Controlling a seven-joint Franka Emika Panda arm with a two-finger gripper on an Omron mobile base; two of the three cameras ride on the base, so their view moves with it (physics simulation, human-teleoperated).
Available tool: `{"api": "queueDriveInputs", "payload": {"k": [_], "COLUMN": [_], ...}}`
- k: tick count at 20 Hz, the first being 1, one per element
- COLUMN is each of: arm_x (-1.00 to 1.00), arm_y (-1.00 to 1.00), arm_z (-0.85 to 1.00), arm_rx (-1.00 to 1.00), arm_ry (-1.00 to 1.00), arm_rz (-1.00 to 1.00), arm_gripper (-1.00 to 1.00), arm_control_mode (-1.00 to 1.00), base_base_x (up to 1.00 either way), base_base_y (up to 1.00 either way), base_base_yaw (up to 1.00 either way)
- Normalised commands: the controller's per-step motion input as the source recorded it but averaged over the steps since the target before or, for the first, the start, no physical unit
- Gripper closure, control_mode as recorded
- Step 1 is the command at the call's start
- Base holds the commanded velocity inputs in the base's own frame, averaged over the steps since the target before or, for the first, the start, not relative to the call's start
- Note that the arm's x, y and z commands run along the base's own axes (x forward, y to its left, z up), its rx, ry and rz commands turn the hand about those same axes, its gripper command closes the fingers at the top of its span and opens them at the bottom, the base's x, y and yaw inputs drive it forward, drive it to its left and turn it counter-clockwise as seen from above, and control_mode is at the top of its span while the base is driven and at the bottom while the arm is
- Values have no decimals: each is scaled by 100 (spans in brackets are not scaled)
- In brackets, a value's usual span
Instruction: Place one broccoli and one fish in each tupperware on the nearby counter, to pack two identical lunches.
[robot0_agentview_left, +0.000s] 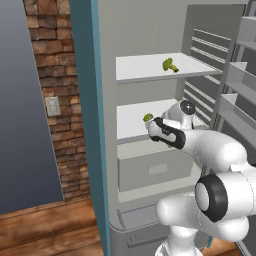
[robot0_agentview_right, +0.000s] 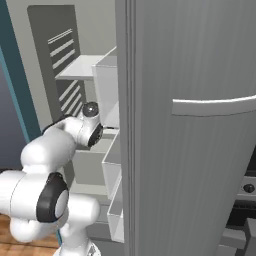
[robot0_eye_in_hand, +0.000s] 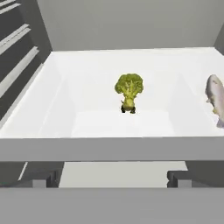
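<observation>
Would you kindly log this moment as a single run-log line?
stage: reaching into fridge | gripper: open, empty | target: broccoli on middle shelf, ahead of fingers | fish at shelf's right | second broccoli on upper shelf

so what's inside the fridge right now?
Upper shelf: one broccoli. Middle shelf: a second broccoli lying on its side, a fish at its right edge, partly cropped in the hand view. The drawer below is shut, contents hidden. Pincer open, in front of that shelf.
</observation>
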Motion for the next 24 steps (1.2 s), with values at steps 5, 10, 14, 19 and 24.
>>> {"api": "queueDriveInputs", "payload": {"k": [5, 10, 14, 19, 24], "arm_x": [60, 53, 53, 55, 39], "arm_y": [-8, -25, -9, 0, 0], "arm_z": [-3, -1, -12, -29, -52], "arm_rx": [1, 4, 1, 0, 0], "arm_ry": [2, 8, 7, 1, 0], "arm_rz": [0, 0, 0, 0, 0], "arm_gripper": [-100, -100, -100, -100, -100], "arm_control_mode": [-100, -100, -100, -100, -100], "base_base_x": [0, 0, 0, 0, 0], "base_base_y": [0, 0, 0, 0, 0], "base_base_yaw": [0, 0, 0, 0, 0]}}
